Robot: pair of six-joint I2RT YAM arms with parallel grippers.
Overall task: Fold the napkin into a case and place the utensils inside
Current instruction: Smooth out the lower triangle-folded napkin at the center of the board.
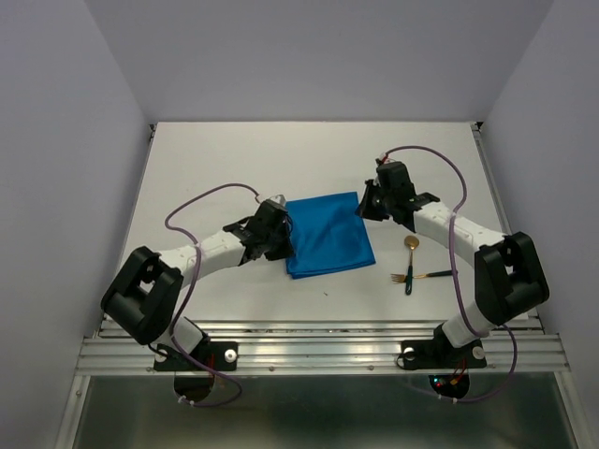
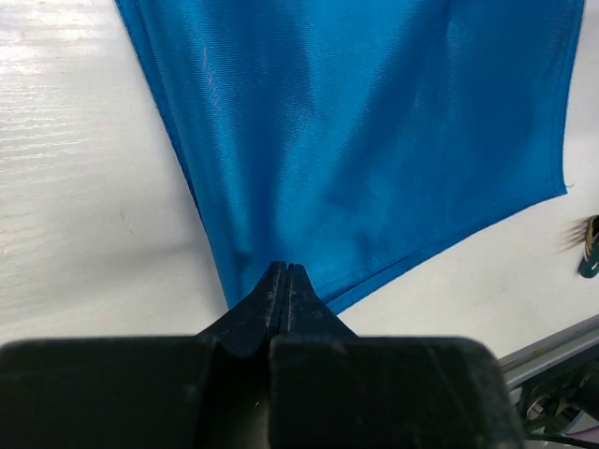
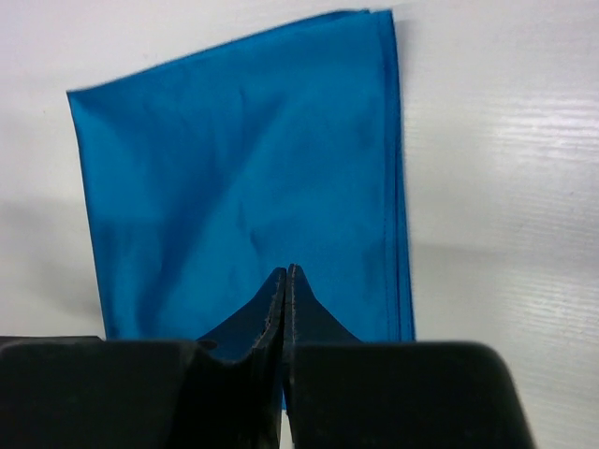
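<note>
On a white table (image 1: 215,159), my two arms reach in from the near edge toward one blue napkin (image 1: 328,234) lying flat at the centre, folded so that layered edges show along one side. My left arm (image 1: 211,251) stretches low and to the right, its left gripper (image 2: 284,273) with jaws pressed together at the cloth's left edge, where creases run toward the tips. My right arm (image 1: 449,229) bends back to the left, its right gripper (image 3: 285,276) likewise closed tight at the napkin's far right corner. Whether either pair of tips actually pinches fabric, I cannot tell. Two utensils lie on the table right of the napkin, apart from it: one spoon (image 1: 411,243) and one fork (image 1: 426,275), their thin dark handles crossing.
</note>
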